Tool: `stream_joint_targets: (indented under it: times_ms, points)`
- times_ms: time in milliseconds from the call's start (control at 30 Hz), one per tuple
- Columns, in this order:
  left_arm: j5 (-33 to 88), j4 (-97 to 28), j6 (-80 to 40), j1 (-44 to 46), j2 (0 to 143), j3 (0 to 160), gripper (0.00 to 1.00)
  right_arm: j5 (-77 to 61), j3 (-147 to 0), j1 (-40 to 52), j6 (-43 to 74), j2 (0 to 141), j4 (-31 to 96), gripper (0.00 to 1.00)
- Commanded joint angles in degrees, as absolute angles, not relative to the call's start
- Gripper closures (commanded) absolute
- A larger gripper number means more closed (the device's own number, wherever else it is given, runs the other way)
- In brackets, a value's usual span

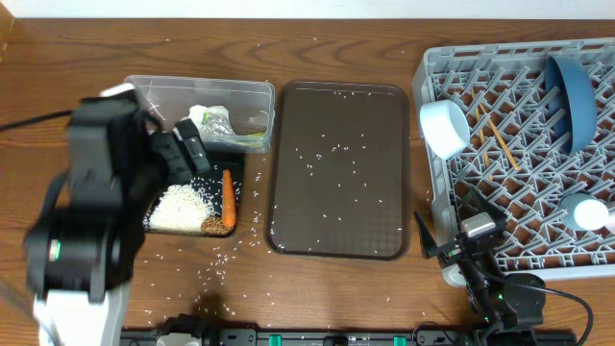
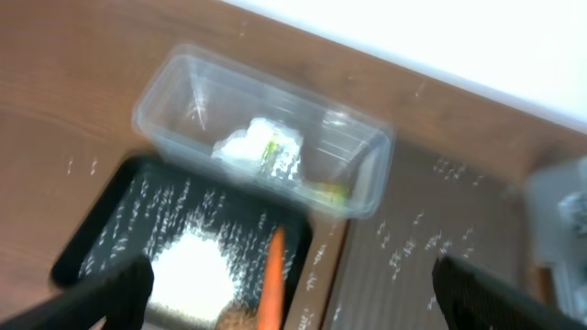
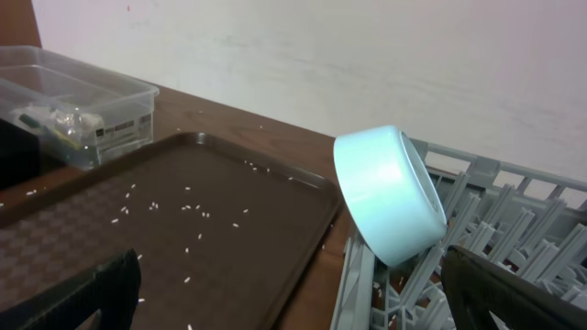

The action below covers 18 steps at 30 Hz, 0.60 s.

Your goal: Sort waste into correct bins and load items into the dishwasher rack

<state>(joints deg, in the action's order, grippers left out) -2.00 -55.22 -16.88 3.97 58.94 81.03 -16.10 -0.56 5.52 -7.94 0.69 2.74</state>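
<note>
The clear tub [image 1: 163,88] holds the crumpled white tissue [image 1: 209,117] and the silvery wrapper [image 2: 280,156]. The black tray [image 2: 101,220] in front of it holds a heap of white rice [image 1: 180,207], the orange carrot piece [image 1: 228,195] and the brown lump [image 1: 216,227]. My left gripper [image 2: 293,312] is open and empty above the black tray. The grey dishwasher rack [image 1: 577,259] holds the white bowl [image 1: 444,128] on its side, the dark-blue plate [image 1: 570,91], the chopsticks [image 1: 500,139] and the light-blue cup [image 1: 586,211]. My right gripper [image 3: 293,312] is open and empty by the rack's near left corner. No pink cup shows.
The brown serving tray [image 1: 336,221] lies between the bins and the rack, with scattered rice grains on it. More grains lie on the wooden table [image 1: 221,259] in front of the black tray. The left arm [image 1: 86,211] covers the table's left side.
</note>
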Motion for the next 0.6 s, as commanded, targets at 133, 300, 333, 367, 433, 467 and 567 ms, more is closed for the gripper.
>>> stream_joint_targets:
  times_ms: [133,300,333,367,433,467,567]
  points:
    - [0.3,-34.0,-11.2,4.1,44.3,63.5,0.02,-16.5,-0.3,4.8,-7.3,0.3,2.7,0.01]
    - [1.9,-25.6,-10.9,4.1,32.5,49.4,0.02,-16.5,-0.3,4.8,-7.3,0.3,2.7,0.01]
    - [1.9,-24.9,-10.8,4.1,31.2,47.9,0.02,-16.5,-0.3,4.8,-7.3,0.3,2.7,0.01]
    - [1.9,-23.7,-10.2,4.1,29.2,45.8,0.02,-16.5,-0.3,4.8,-7.3,0.3,2.7,0.01]
    - [1.9,-22.0,-9.9,4.1,25.3,41.9,0.02,-16.5,-0.3,4.8,-7.3,0.3,2.7,0.01]
    - [1.9,-21.7,-9.8,4.0,23.1,39.9,0.02,-16.5,-0.3,4.8,-7.3,0.3,2.7,0.01]
    - [1.9,-21.5,-9.8,3.9,17.6,35.6,0.02,-16.5,-0.3,4.8,-7.3,0.3,2.7,0.01]
